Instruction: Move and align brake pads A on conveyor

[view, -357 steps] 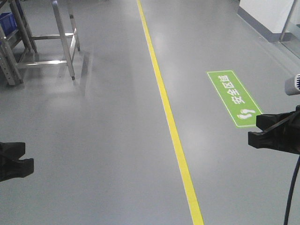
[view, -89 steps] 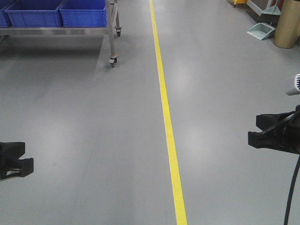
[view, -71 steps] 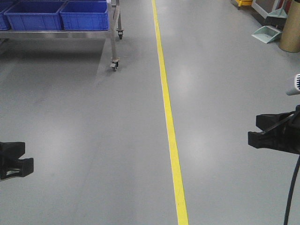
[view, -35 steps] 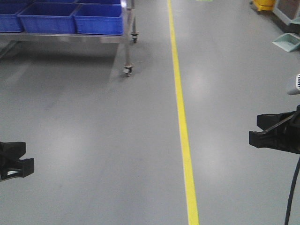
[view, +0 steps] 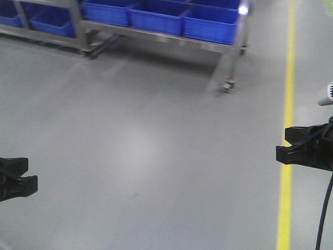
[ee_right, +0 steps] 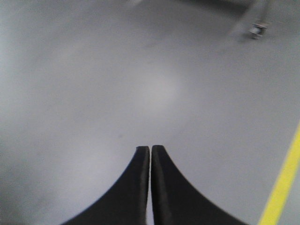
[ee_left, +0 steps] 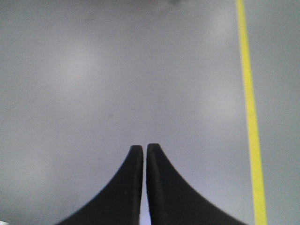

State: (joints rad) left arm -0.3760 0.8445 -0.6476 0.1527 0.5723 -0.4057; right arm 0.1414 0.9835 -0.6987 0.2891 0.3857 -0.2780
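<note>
Both left fingers (ee_left: 129, 192) and right fingers (ee_right: 133, 192) sit closed, empty, above floor (view: 130, 156) between yellow line (view: 287, 130) and trolley (view: 156, 36).

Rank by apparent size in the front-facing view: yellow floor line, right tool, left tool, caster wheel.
1. yellow floor line
2. right tool and left tool: similar, both cropped by the frame, so unranked
3. caster wheel: smallest, but farthest away
</note>
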